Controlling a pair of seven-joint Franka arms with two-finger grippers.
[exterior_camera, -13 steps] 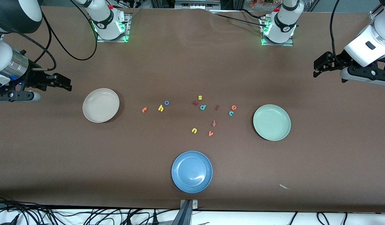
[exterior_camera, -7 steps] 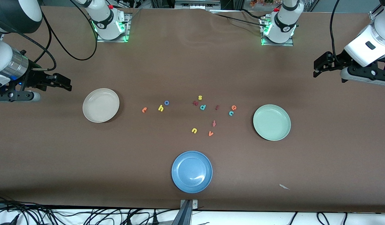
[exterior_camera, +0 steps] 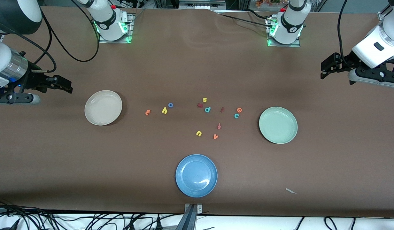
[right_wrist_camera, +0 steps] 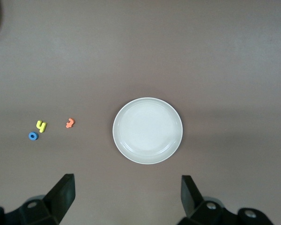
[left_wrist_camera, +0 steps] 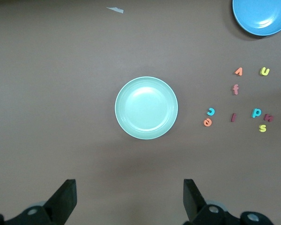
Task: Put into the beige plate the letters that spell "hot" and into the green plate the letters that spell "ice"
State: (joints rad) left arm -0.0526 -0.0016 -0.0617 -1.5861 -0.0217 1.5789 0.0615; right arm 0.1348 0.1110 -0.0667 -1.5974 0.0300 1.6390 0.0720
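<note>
The beige plate [exterior_camera: 103, 107] lies empty toward the right arm's end of the table. Beside it on the table sit the orange "t" [exterior_camera: 147, 112], yellow "h" [exterior_camera: 164, 110] and blue "o" [exterior_camera: 170, 105]. The green plate [exterior_camera: 278, 125] lies empty toward the left arm's end, with the orange "e" [exterior_camera: 239, 110], teal "c" [exterior_camera: 236, 115] and dark red "i" [exterior_camera: 222, 110] beside it. My right gripper [exterior_camera: 68, 87] hangs open and empty over bare table near the beige plate [right_wrist_camera: 147, 130]. My left gripper [exterior_camera: 324, 68] hangs open and empty near the green plate [left_wrist_camera: 146, 108].
A blue plate [exterior_camera: 196, 175] lies nearest the front camera. Other letters lie mid-table: yellow "s" [exterior_camera: 204, 99], dark red "n" [exterior_camera: 200, 105], teal "p" [exterior_camera: 207, 109], orange-red "f" [exterior_camera: 219, 126], yellow "u" [exterior_camera: 198, 133], orange "v" [exterior_camera: 215, 136]. A white scrap [exterior_camera: 290, 191] lies near the front edge.
The right arm has edged very slightly toward its own end of the table. Nothing else has moved.
</note>
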